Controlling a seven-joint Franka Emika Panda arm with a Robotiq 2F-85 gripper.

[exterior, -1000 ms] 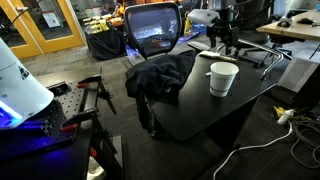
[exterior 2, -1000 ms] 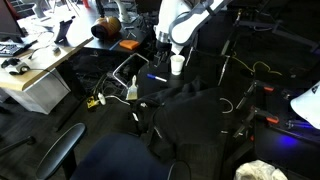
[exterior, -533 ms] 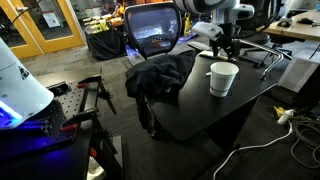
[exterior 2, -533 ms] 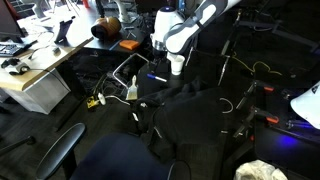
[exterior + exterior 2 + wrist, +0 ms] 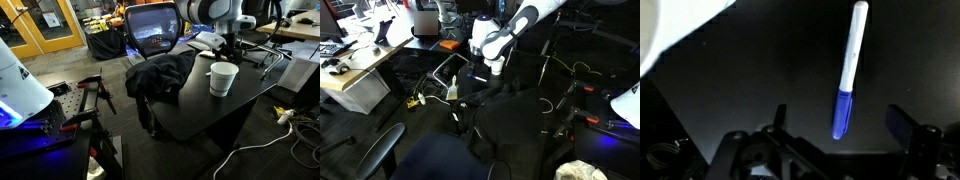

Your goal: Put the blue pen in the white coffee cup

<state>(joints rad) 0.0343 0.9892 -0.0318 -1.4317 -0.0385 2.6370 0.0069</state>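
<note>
With the gripper (image 5: 840, 125) spread wide over the pen (image 5: 848, 75), which lies flat on the dark table (image 5: 740, 80) near the cup (image 5: 223, 78), lower straight, straddle the white barrel (not the blue end), then close gently.

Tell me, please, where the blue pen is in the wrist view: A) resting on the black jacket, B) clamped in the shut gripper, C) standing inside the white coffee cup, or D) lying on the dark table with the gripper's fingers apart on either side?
D: the blue pen lies on the dark table, its blue end in the gap of the open gripper, with neither finger touching it.
</note>
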